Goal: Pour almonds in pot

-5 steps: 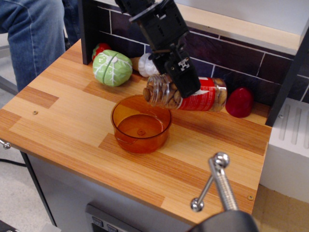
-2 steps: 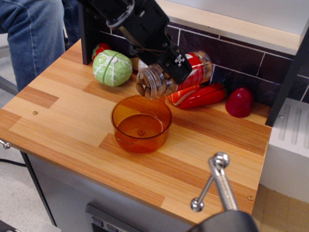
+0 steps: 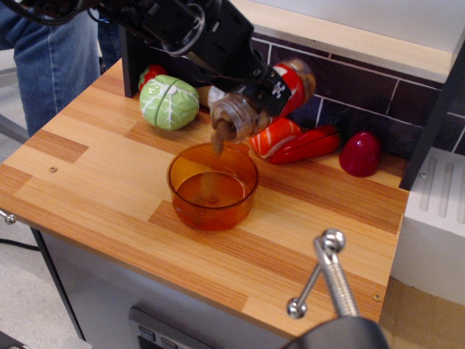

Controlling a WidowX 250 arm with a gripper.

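Wooden surface (image 3: 94, 174) against dark tiled backsplash (image 3: 363, 94). Pot (image 3: 212, 186): orange, translucent, upright at centre. End effector (image 3: 251, 91): black, clamped around clear jar (image 3: 261, 102), tilted mouth-down above pot's rim. Almonds (image 3: 218, 134): spilling from jar mouth toward pot. Green toy cabbage (image 3: 168, 102), red toy pepper (image 3: 305, 145), red egg-shaped item (image 3: 361, 154) behind pot.

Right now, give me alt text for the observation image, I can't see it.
A black robot hand tips a clear jar so almonds spill into an orange pot on a wooden counter. Toy vegetables, including a green cabbage, sit behind.
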